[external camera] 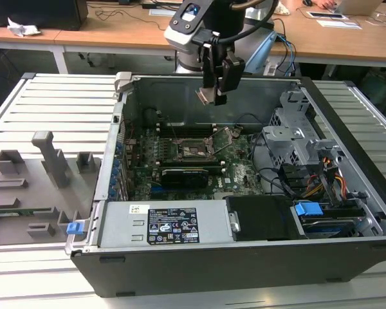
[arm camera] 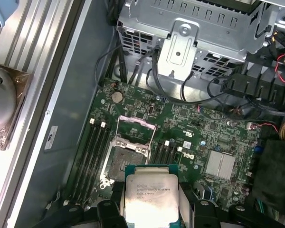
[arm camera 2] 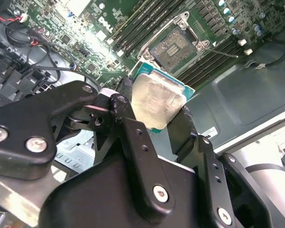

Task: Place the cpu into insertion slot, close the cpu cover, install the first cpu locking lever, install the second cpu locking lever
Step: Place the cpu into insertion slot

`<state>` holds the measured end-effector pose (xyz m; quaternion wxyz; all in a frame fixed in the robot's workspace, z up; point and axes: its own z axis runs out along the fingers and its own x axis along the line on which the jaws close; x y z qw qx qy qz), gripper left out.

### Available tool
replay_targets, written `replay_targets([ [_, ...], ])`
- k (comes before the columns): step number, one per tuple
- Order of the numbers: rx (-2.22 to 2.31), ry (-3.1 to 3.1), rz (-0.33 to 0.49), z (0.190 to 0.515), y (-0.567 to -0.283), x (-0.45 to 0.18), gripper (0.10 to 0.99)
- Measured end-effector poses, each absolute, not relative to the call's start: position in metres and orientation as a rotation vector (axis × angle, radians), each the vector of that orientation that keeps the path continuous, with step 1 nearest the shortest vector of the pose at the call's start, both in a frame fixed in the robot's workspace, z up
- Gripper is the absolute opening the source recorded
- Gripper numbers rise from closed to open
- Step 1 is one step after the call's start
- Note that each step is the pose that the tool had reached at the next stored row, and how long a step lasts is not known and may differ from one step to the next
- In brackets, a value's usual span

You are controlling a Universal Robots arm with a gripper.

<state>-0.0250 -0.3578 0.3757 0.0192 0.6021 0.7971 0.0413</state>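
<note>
While I am holding the flat silver-topped square cpu [arm camera 2: 157,100] clamped in the black gripper [external camera: 213,96], the dark grey-rimmed square insertion slot [external camera: 194,149] is lying near six o'clock from it in the exterior view.

In the second wrist view, the hand [arm camera 2: 154,105] covers two edges of the cpu [arm camera 2: 157,97].

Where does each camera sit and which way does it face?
Exterior view: off the arm, looking down into the open case; arm and gripper show.
First wrist view: on the wrist, facing the motherboard; fingers show.
Second wrist view: on the wrist, looking along the fingers.
Both wrist views share the cpu and the insertion slot.
</note>
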Motion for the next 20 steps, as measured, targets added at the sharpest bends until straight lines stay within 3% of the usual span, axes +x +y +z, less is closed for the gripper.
replay_targets([
  [20, 2.051, 2.317, 0.123, 0.3752, -0.3578, -0.0250, 0.537],
])
